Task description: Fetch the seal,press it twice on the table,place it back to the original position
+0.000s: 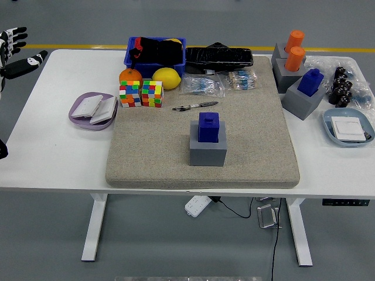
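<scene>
Risk: left hand [13, 54], fingers spread and empty at upper left, sits far from centre seal [208, 126]; reaching could knock cubes [141, 93].

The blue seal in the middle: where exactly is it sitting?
In the head view the blue seal sits in its grey holder near the centre of the beige mat, just in front of the pen.

The seal [209, 127] is a blue block with a small square knob on top, standing upright in a grey cubic holder [208, 150]. The holder sits on the beige mat [258, 134], a little nearer the mat's front edge than its back one and about midway between its left and right edges. The seal seems seated squarely, though its lower part is hidden inside the holder.
</scene>
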